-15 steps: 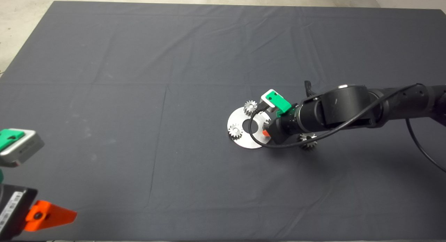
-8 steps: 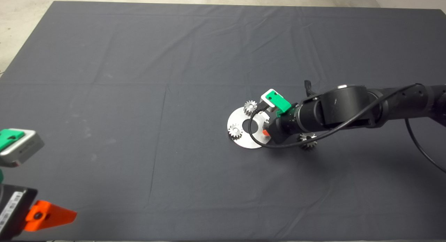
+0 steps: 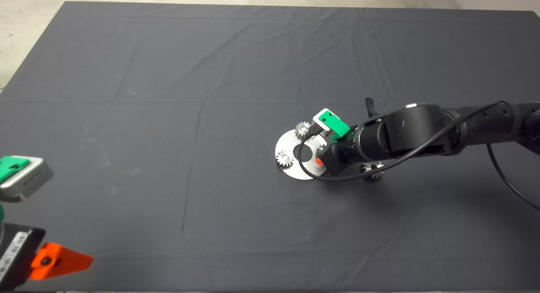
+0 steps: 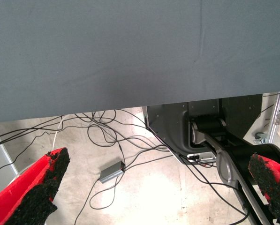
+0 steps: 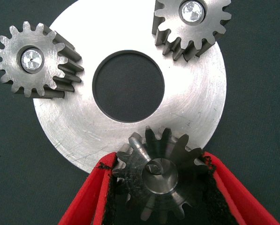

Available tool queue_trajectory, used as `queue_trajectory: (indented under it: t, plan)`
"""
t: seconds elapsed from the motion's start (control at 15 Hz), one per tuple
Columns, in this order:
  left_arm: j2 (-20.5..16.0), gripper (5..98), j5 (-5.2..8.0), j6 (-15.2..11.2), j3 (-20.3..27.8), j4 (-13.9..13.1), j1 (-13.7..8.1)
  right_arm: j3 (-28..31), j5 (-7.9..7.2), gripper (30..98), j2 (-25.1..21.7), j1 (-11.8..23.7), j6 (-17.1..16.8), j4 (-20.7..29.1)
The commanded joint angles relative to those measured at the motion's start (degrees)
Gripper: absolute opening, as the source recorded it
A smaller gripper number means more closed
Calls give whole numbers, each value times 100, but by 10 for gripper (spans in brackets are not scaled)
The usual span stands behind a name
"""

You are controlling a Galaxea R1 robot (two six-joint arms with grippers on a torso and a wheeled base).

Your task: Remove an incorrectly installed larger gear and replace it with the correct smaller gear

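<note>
Right tool (image 5: 158, 187) around smaller gear (image 5: 159, 174)

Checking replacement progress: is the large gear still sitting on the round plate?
No: the larger gear lies on the mat beside the round plate, partly under the right arm.

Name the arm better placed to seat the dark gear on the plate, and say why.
Right. The right gripper already clamps the smaller gear at the edge of the round plate. The left gripper is parked at the mat's near left corner, open and empty.
</note>
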Motion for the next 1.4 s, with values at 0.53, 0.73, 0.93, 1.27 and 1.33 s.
queue_trajectory:
  t: [0.53, 0.73, 0.93, 1.27, 1.33]
  plan:
    - [-19, 983, 204, -5, 68, -62, -24, 210, 21, 415, -28, 54, 53, -166]
    - [-19, 983, 204, -6, 68, -62, -24, 210, 21, 415, -116, 63, 44, -166]
    - [-19, 983, 204, -11, 68, -62, -24, 202, 21, 415, -151, 63, 35, -175]
    - [-19, 983, 204, -11, 68, -62, -24, 202, 23, 415, -134, 63, 35, -175]
    - [-19, 983, 204, -11, 68, -62, -24, 197, 29, 415, -134, 63, 35, -175]
